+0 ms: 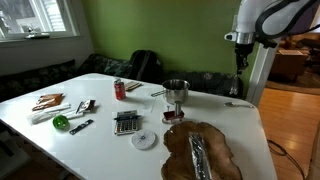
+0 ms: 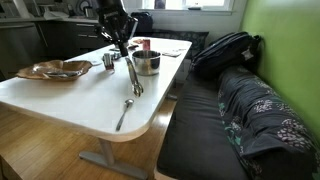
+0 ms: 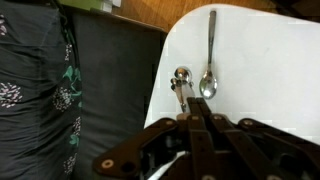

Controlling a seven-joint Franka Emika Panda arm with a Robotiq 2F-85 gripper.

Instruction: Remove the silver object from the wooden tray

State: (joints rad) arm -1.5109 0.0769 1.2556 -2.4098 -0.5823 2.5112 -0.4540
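Distance rules your next move: the long flat silver object (image 1: 198,156) lies lengthwise, near-vertical in frame, in the dark brown wavy-edged wooden tray (image 1: 222,152) at the white desk's (image 1: 100,145) lower centre, while your tool (image 1: 238,62), nearly closed on a thin item, hangs upper right, well apart.

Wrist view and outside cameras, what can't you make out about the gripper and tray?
Gripper: wrist view, fingertips dark and blurred, opening unclear.
Wooden tray: outside the wrist view; bottom edge cuts it in an exterior view.
Silver object: too small to identify in an exterior view.
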